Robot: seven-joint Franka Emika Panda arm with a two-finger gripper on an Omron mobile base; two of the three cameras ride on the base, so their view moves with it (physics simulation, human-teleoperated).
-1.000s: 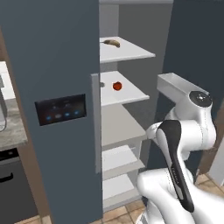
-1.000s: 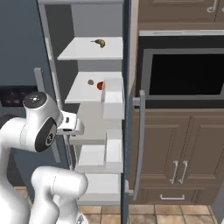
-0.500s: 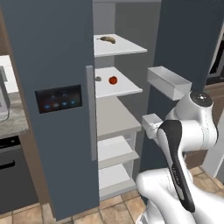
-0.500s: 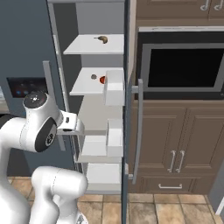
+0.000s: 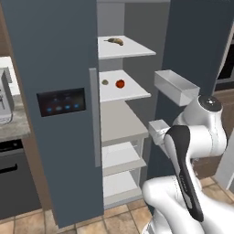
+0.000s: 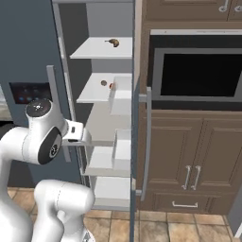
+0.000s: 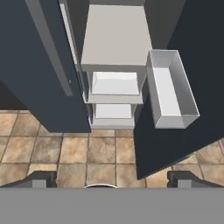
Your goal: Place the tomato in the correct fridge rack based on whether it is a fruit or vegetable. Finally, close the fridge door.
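While the base has backed away from the fridge in the last second, widening the view, the gripper [image 7: 112, 178] hangs spread and empty above the floor tiles. Beyond it the fridge door [image 5: 196, 55] stands open, and the tomato [image 5: 120, 83] sits around the middle of the fridge rack [image 5: 130, 93], so closing the door likely remains.

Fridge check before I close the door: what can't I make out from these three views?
- tomato: right base view, mostly hidden behind the white door bin.
- brownish lump: too small to identify, both base views.
- gripper: hand view, fingertips cut off at the bottom; they stand wide apart, open.
- open fridge door: handle hidden in left base view, which shows its inner side.
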